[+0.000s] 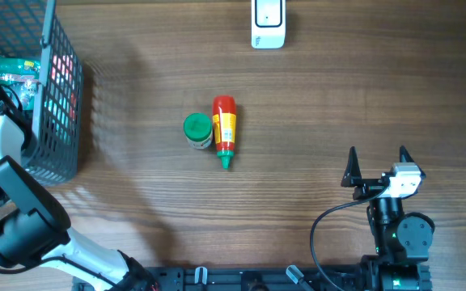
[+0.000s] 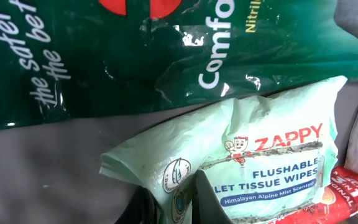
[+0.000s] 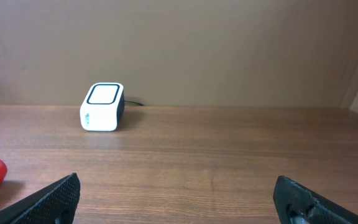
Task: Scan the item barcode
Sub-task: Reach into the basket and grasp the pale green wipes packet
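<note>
The wipes pack (image 2: 253, 137) lies in the basket (image 1: 59, 137) at the left edge of the counter (image 1: 314, 121). It looks light, soft and slick, so its crimped end seam suits pinching. The left fingers (image 2: 202, 199) appear clamped there, while the right fingers (image 3: 58, 196) stand open.

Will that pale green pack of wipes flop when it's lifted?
Probably. The wipes pack is soft, wrinkled film, so it would likely sag from wherever it is pinched. Its glossy surface might slip a little. It doesn't look fragile.
</note>
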Controlling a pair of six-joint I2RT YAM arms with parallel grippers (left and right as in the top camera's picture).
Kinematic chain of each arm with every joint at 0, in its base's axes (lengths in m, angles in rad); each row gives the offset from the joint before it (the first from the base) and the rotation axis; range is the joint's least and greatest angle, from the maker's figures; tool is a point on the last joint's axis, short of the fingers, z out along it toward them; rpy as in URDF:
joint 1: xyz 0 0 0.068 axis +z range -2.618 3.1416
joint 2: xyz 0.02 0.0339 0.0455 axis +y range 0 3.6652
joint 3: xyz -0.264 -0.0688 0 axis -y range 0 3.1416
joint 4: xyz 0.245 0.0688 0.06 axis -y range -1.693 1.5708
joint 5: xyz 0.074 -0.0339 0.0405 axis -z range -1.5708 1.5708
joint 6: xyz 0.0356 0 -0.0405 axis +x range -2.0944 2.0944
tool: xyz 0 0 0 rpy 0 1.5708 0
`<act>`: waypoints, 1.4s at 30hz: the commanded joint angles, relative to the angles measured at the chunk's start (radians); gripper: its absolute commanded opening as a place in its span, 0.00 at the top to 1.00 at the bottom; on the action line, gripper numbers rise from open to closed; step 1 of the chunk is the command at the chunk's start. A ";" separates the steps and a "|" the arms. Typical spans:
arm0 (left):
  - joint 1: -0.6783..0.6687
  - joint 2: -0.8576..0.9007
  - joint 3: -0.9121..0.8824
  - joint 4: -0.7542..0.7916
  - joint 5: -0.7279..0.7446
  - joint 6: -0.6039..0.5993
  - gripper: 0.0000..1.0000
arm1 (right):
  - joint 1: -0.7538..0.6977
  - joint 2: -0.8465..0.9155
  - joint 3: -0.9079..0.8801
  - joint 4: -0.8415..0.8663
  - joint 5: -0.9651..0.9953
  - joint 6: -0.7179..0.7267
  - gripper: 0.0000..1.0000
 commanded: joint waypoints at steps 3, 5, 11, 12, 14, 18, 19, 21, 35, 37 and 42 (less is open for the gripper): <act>0.027 -0.047 -0.019 -0.087 0.008 0.031 0.96 | 0.006 -0.005 0.000 0.002 -0.016 -0.012 0.00; 0.045 -0.103 -0.003 -0.113 0.009 0.031 0.96 | 0.006 -0.005 0.000 0.002 -0.016 -0.012 0.00; 0.107 -0.346 0.020 -0.143 0.009 0.031 0.96 | 0.006 -0.005 0.000 0.002 -0.016 -0.011 0.00; 0.116 -0.385 0.020 -0.144 0.009 0.031 0.96 | 0.006 -0.005 0.000 0.002 -0.016 -0.011 0.00; 0.130 -0.459 0.020 -0.146 0.016 0.030 0.96 | 0.006 -0.005 0.000 0.002 -0.016 -0.012 0.00; 0.140 -0.597 0.020 -0.143 0.038 0.014 0.96 | 0.006 -0.005 0.000 0.002 -0.016 -0.012 0.00; 0.140 -0.627 0.020 -0.142 0.037 0.015 0.96 | 0.006 -0.005 0.000 0.002 -0.016 -0.011 0.00; 0.140 -0.667 0.020 -0.143 0.037 0.016 0.95 | 0.006 -0.005 0.000 0.002 -0.016 -0.012 0.00; 0.139 -0.424 0.020 -0.186 0.030 0.027 0.00 | 0.006 -0.005 0.000 0.002 -0.016 -0.012 0.00; 0.139 -0.372 0.020 -0.186 0.031 0.026 0.00 | 0.006 -0.005 0.000 0.002 -0.016 -0.012 0.00; 0.135 -0.261 0.020 -0.193 0.064 -0.003 0.00 | 0.006 -0.005 0.000 0.002 -0.016 -0.012 0.00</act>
